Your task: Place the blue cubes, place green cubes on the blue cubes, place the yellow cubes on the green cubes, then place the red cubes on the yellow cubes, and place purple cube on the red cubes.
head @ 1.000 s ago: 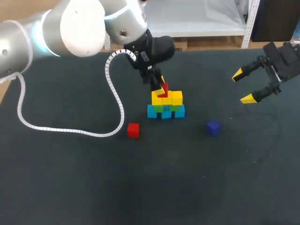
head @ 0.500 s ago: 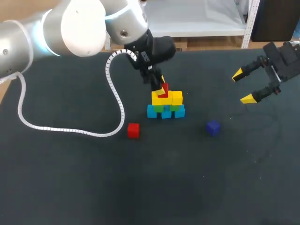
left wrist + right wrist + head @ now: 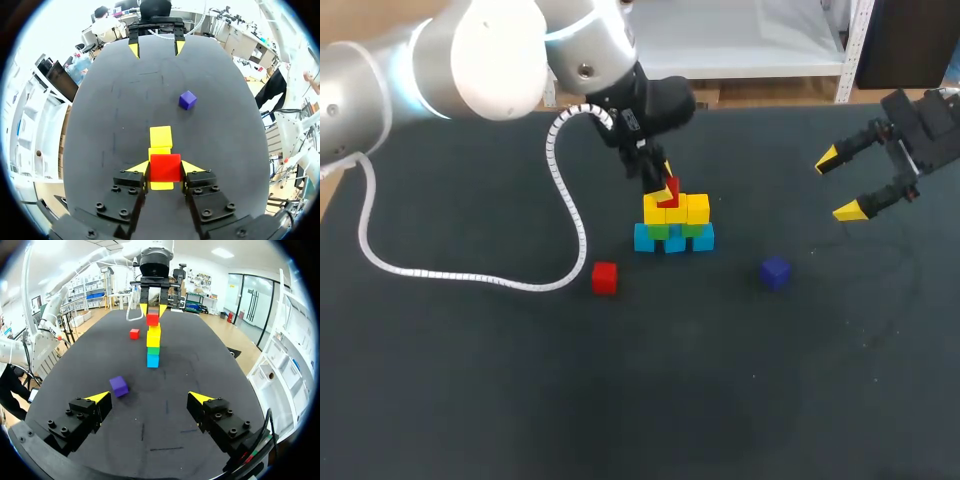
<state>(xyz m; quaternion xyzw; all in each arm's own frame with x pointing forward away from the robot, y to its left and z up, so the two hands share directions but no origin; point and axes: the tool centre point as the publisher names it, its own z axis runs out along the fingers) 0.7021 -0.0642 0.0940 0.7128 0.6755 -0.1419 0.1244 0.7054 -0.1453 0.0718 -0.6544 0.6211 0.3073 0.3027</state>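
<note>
Over yellow cubes (image 3: pixel 161 136), left gripper (image 3: pixel 165 168) clamps red cube (image 3: pixel 667 194); right gripper (image 3: pixel 838 184) spread empty.

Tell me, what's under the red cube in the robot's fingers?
Yellow cubes, then green cubes, then blue cubes. The left gripper hides whether the red cube touches them.

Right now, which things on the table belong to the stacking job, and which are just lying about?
Job: blue cubes, green cubes, yellow cubes, red cube held in left gripper, loose red cube, purple cube.
Lying about: nothing.
</note>
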